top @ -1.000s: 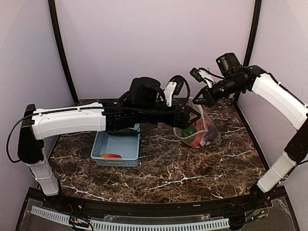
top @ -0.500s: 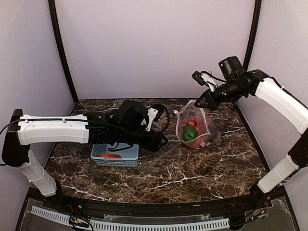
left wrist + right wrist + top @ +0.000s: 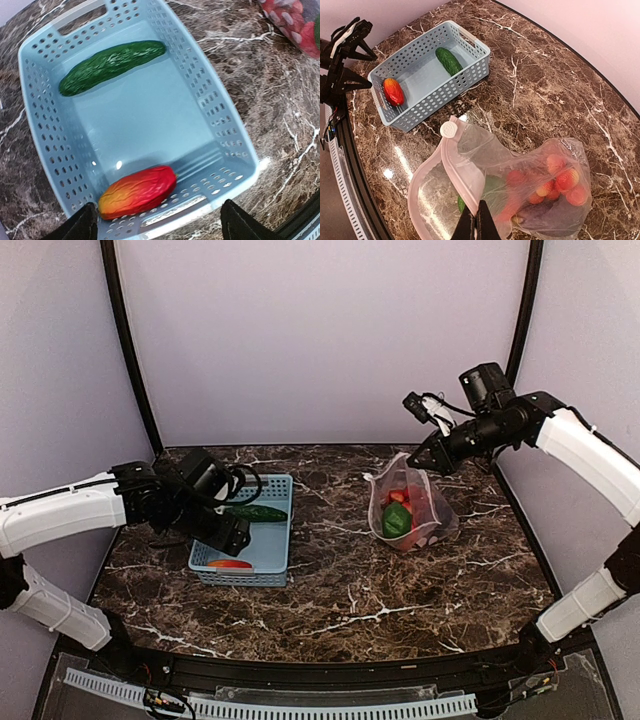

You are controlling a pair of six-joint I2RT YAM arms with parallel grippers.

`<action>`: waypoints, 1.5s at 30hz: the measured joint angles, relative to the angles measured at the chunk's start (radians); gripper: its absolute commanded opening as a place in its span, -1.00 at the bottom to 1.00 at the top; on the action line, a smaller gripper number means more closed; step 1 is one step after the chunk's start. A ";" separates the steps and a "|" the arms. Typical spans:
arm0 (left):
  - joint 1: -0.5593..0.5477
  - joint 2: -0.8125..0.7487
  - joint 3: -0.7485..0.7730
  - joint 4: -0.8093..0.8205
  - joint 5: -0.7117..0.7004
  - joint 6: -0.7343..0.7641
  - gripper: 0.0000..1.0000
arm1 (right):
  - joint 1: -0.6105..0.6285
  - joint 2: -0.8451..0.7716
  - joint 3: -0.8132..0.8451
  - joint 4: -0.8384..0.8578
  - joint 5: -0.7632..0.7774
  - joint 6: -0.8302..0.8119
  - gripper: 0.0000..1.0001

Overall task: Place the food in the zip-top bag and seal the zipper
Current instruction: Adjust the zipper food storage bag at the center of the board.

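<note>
The clear zip-top bag (image 3: 412, 508) stands on the marble at the right, its mouth open and lifted. My right gripper (image 3: 477, 222) is shut on the bag's mouth edge, right on the pinkish zipper (image 3: 426, 172) strip. Red and peach round fruits (image 3: 565, 181), a green bell pepper and a dark eggplant (image 3: 551, 218) lie inside the bag. A green cucumber (image 3: 112, 67) and an orange-red pepper (image 3: 138, 192) lie in the light blue basket (image 3: 235, 146). My left gripper (image 3: 157, 223) hangs open over the basket's near end, above the pepper, holding nothing.
The basket (image 3: 275, 548) sits at the left of the dark marble table, about a hand's width from the bag. A white round tab (image 3: 448, 130) marks one end of the bag's mouth. Purple walls close the back and sides.
My left arm has pulled back from the bag's mouth and swung left, and it is now over the basket. The right gripper has stayed on the bag's edge.
</note>
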 measured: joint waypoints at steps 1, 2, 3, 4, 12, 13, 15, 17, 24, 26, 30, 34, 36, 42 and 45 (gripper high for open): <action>0.018 -0.013 -0.008 -0.011 0.004 0.004 0.72 | -0.001 -0.002 -0.002 0.001 0.000 0.000 -1.00; 0.043 -0.023 -0.013 -0.019 0.011 0.008 0.71 | -0.001 -0.003 -0.006 0.003 0.000 0.000 -1.00; 0.071 -0.030 -0.014 -0.022 0.022 0.011 0.68 | -0.002 -0.003 -0.009 0.003 0.000 0.000 -1.00; 0.088 -0.032 -0.014 -0.018 0.032 0.015 0.66 | -0.002 -0.003 -0.010 0.004 -0.001 -0.001 -1.00; 0.065 0.002 0.026 0.256 0.285 0.041 0.45 | -0.003 -0.004 -0.013 0.005 -0.001 -0.003 -1.00; 0.030 0.016 0.038 0.315 0.314 0.044 0.43 | -0.003 -0.004 -0.013 0.005 0.000 -0.003 -1.00; -0.040 0.071 0.092 0.403 0.356 0.037 0.33 | -0.003 -0.004 -0.013 0.005 0.000 -0.003 -1.00; -0.090 0.143 0.154 0.473 0.387 -0.002 0.31 | -0.003 -0.004 -0.013 0.005 0.000 -0.003 -1.00; -0.191 0.398 0.237 0.634 0.383 -0.237 0.15 | -0.004 -0.003 -0.012 0.005 0.000 -0.002 -1.00; -0.208 0.469 0.275 0.639 0.372 -0.297 0.10 | -0.004 -0.002 -0.011 0.005 0.000 -0.002 -1.00; -0.224 0.536 0.312 0.652 0.353 -0.401 -0.10 | -0.004 0.000 -0.006 0.005 0.000 0.001 -1.00; -0.230 0.557 0.336 0.673 0.325 -0.489 -0.40 | -0.004 0.001 -0.005 0.005 0.000 0.002 -1.00; -0.229 0.564 0.336 0.698 0.313 -0.527 -0.67 | -0.004 0.001 -0.005 0.005 0.000 0.002 -1.00; -0.221 0.632 0.402 0.729 0.292 -0.590 -0.98 | -0.004 0.001 -0.002 0.002 0.001 0.002 -1.00; -0.220 0.663 0.476 0.724 0.298 -0.574 -0.99 | -0.004 0.024 0.078 -0.041 0.044 -0.001 -1.00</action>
